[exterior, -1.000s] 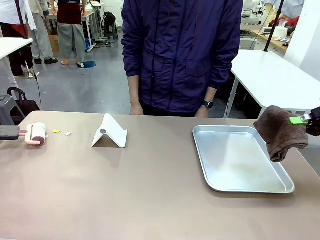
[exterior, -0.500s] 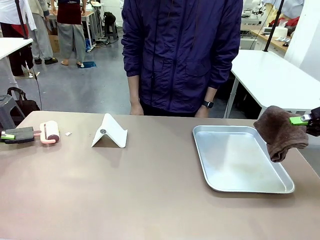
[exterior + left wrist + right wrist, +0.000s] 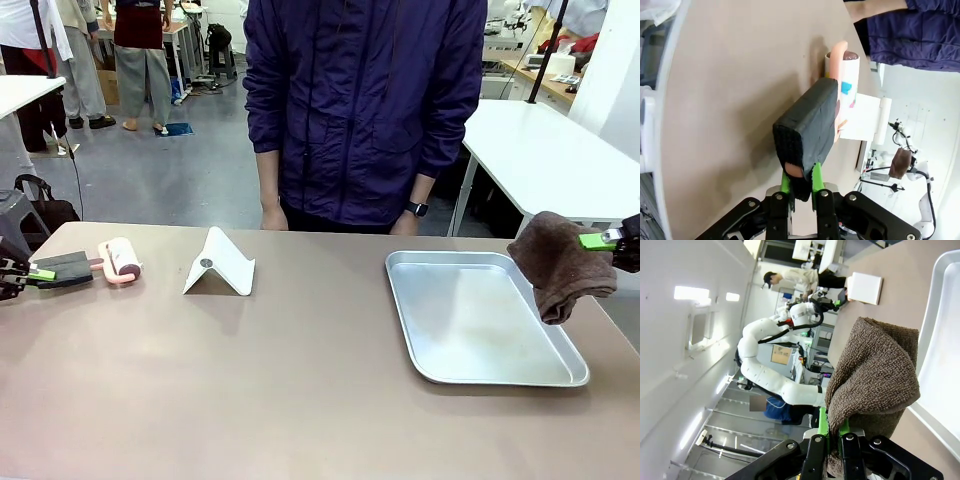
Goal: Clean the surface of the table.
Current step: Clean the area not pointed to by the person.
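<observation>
Brown cloth [image 3: 553, 264] pinched in right gripper [image 3: 603, 240], cropped at tray's [image 3: 500, 381] right edge. Left gripper [image 3: 32, 273], far left of tray, clamps lint roller [image 3: 124, 259] handle.

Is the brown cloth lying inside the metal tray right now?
No, the brown cloth hangs pinched in the right end effector by the tray's right rim, not lying in it.

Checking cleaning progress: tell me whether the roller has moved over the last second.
Yes. The roller has moved to the robot's right, closer to the white stand, which has stayed put.
</observation>
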Action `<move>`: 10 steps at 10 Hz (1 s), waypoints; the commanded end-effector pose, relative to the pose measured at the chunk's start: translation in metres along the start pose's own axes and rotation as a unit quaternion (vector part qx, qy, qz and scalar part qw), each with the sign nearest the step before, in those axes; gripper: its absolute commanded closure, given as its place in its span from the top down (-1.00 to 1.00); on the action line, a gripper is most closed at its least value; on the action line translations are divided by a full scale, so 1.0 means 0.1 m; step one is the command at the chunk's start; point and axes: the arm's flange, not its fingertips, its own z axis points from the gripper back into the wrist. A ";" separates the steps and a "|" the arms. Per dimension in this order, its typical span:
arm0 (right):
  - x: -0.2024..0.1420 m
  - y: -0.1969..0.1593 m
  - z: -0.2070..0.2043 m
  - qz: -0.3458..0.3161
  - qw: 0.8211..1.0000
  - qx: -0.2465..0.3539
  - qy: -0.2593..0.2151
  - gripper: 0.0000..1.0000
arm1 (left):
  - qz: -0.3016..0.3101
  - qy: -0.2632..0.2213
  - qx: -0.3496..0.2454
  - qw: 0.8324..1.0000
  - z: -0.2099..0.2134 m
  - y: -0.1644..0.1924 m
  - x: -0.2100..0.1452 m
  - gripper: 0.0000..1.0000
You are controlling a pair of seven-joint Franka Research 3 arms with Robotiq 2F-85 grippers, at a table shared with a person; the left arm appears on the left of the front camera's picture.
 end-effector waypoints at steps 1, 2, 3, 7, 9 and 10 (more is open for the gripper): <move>0.02 0.04 0.02 0.003 1.000 0.006 -0.005 -0.84 | -0.011 0.030 0.036 0.999 -0.20 -0.10 -0.13 -0.64; 0.02 0.04 0.02 0.003 1.000 0.006 -0.005 -0.84 | -0.015 0.037 0.040 0.998 -0.29 -0.18 -0.13 -0.64; 0.02 0.04 0.02 0.003 1.000 0.006 -0.005 -0.84 | -0.012 0.041 0.038 0.998 -0.35 -0.29 -0.13 -0.64; 0.02 0.04 0.02 0.003 1.000 0.006 -0.005 -0.84 | 0.012 0.009 -0.054 0.998 -0.02 -0.73 -0.07 -0.64; 0.02 0.04 0.02 0.003 1.000 0.006 -0.005 -0.84 | 0.018 -0.008 -0.148 0.989 0.40 -0.93 -0.10 -0.64; 0.02 0.04 0.02 0.003 1.000 0.006 -0.005 -0.84 | 0.018 0.003 -0.177 0.984 0.59 -0.98 -0.18 -0.64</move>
